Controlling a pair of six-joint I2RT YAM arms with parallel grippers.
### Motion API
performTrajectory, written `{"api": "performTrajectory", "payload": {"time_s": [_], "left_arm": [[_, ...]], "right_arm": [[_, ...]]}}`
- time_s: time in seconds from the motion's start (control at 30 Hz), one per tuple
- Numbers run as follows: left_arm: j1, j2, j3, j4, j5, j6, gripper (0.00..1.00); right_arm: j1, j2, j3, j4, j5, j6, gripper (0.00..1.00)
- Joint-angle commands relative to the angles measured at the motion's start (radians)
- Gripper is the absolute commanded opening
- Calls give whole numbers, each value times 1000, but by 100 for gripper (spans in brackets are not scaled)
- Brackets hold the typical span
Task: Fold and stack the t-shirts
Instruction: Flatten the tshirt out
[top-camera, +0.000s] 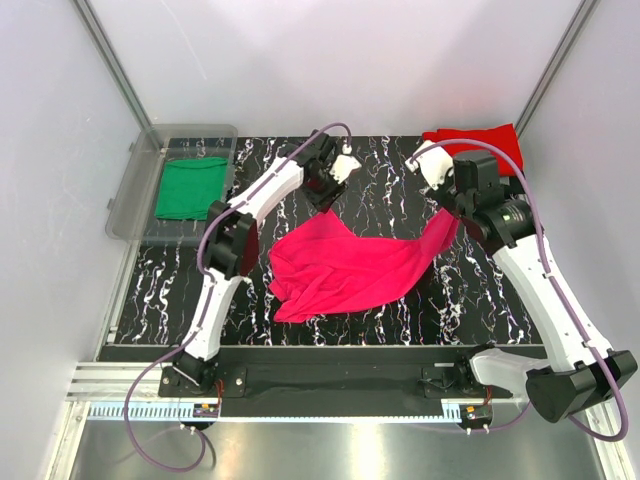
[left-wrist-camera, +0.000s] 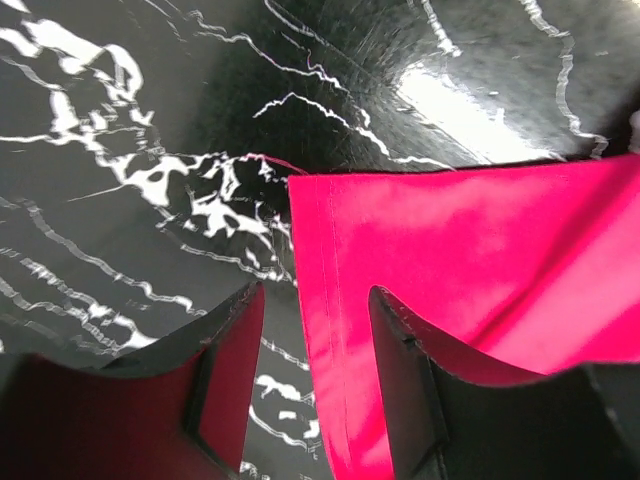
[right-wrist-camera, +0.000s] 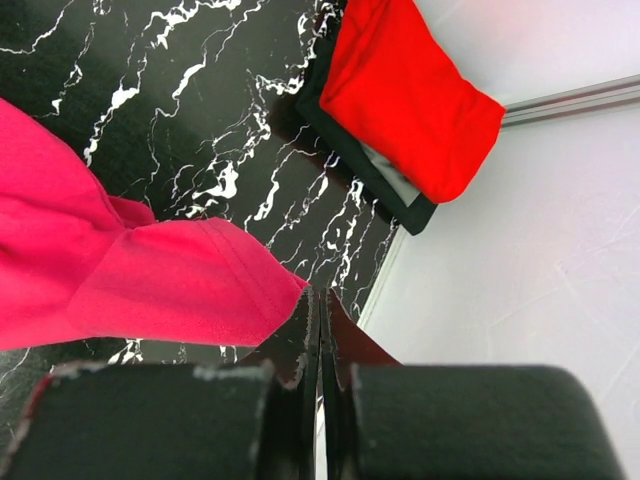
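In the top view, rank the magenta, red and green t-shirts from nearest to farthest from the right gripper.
From the right gripper:
1. magenta t-shirt, table centre, one corner raised to the shut fingertips.
2. red t-shirt, far right corner, just beyond the gripper.
3. green t-shirt, in the clear bin at the far left.

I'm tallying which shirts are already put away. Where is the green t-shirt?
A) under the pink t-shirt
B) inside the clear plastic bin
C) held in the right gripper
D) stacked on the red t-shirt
B: the green t-shirt lies flat inside the clear plastic bin, at the far left of the top view.
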Motion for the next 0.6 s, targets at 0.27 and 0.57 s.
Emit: {"api": "performTrajectory", "payload": {"time_s": [0.27, 0.57], "left_arm": [[11, 97, 140, 40, 33, -24, 51], [9, 183, 192, 65, 51, -67, 49]], "right_arm": [[-7, -32, -62, 8, -19, 32, 0], [-13, -17, -51, 2, -18, 33, 0]]}}
